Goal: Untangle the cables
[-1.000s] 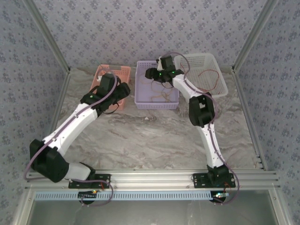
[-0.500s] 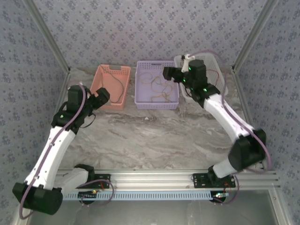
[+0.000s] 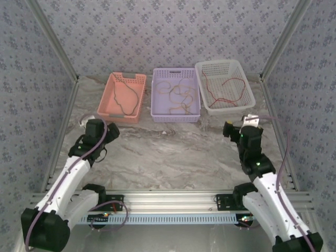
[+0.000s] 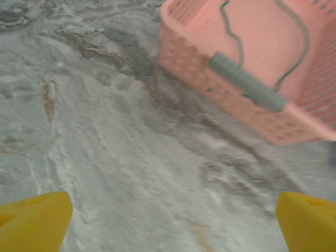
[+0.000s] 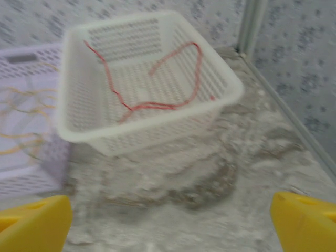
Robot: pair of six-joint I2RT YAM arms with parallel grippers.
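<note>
**Both Hands Open, Cables in Three Baskets**

At the bottom of the top view, a silver metal rail (image 3: pixel 168 198) holds both arms. Just past it lies the table (image 3: pixel 173 155), grey and white like marble (a bit swirly). The left gripper (image 4: pixel 170 223) hangs over the lower left part, its yellow fingers spread wide, holding nothing. The right gripper (image 5: pixel 170 223), at the lower right, is wide open too and holds nothing.

Farther back, three baskets sit in a row. The pink basket (image 3: pixel 118 116) on the left has a dark cable (image 3: pixel 128 95). The purple basket (image 3: pixel 176 116) in the middle has yellow and orange cables (image 3: pixel 178 94). The white basket (image 3: pixel 231 108) on the right has a red cable (image 5: pixel 147 106).

Behind them stand blue-grey walls (image 3: pixel 168 31) with a small flowery pattern.
</note>
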